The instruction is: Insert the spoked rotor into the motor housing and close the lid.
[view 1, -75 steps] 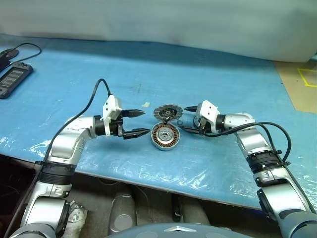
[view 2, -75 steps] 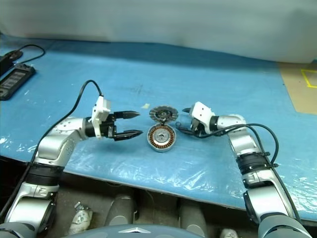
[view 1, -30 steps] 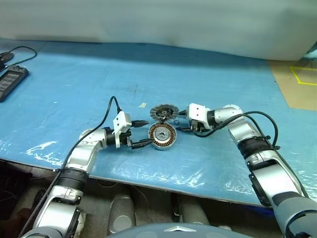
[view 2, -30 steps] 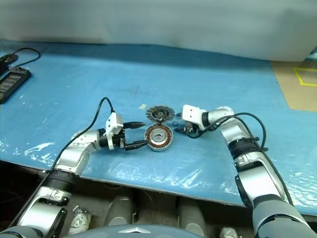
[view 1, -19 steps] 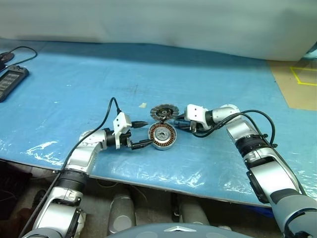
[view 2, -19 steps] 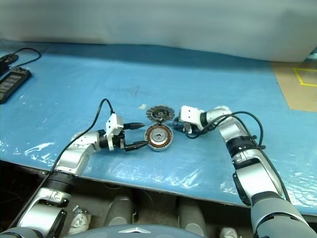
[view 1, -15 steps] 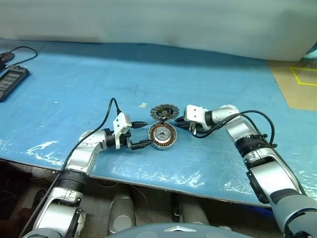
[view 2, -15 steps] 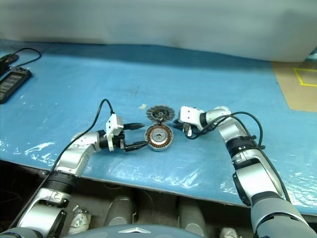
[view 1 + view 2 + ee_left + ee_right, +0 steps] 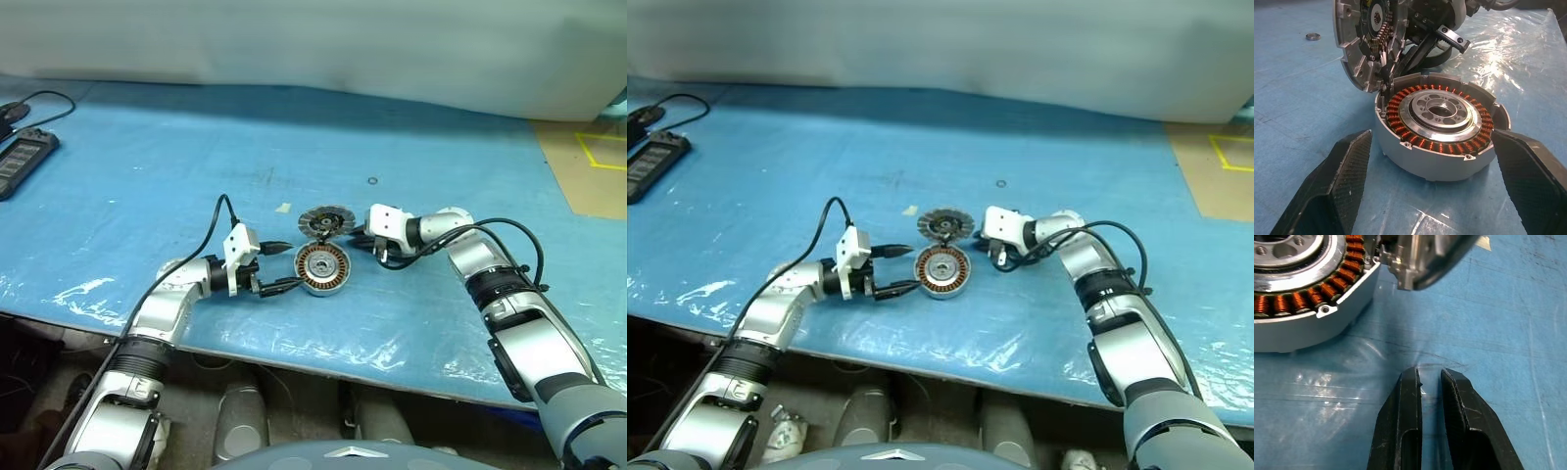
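motor housing (image 9: 322, 267) lies flat on the blue plastic-covered table (image 9: 441, 176), near its front edge, copper windings and silver centre facing up. its hinged lid (image 9: 325, 220), a grey finned disc, stands tilted up from the housing's far edge. left gripper (image 9: 282, 266) sits just left of the housing, jaws spread wide and holding nothing; in the left wrist view its two fingers (image 9: 1342, 181) flank the housing on either side without touching it. right gripper (image 9: 1431, 382) is just right of the housing and lid, angled down at the table, jaws drawn nearly together with only a thin gap, nothing between them; tips sit close over bare plastic sheet, contact cannot be told. spoked rotor cannot be picked out with certainty in any view. a small dark ring (image 9: 372, 180) lies on the table well beyond the housing. a black flat device (image 9: 20, 164) with a cable rests at the far left.
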